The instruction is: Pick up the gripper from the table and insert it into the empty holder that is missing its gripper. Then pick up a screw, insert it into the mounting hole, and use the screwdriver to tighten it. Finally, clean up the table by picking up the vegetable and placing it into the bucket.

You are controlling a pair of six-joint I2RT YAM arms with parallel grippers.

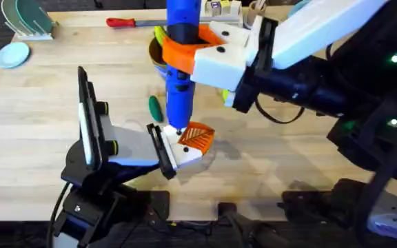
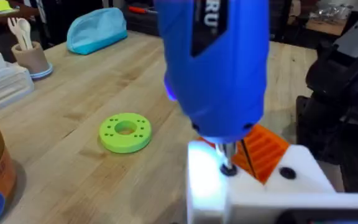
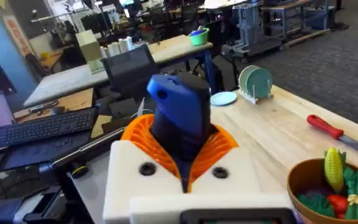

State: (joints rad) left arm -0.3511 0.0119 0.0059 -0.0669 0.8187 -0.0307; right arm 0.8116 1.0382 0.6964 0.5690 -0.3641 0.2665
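The screwdriver (image 1: 180, 65) stands upright, its thin metal tip on a screw in the white holder (image 1: 185, 156), where the orange ribbed gripper (image 1: 197, 136) already sits. It looks rigid, smooth and top-heavy, so a firm hold around the mid-body suits it; the right gripper (image 1: 209, 48) is clamped there. The holder is part of the left gripper (image 1: 178, 153), which holds nothing. The vegetable (image 1: 156, 108) lies on the table (image 1: 47, 110) nearby.

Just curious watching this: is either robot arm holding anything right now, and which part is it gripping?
Yes. The right gripper clamps the blue screwdriver around the middle of its body, tip down. The left gripper holds nothing.
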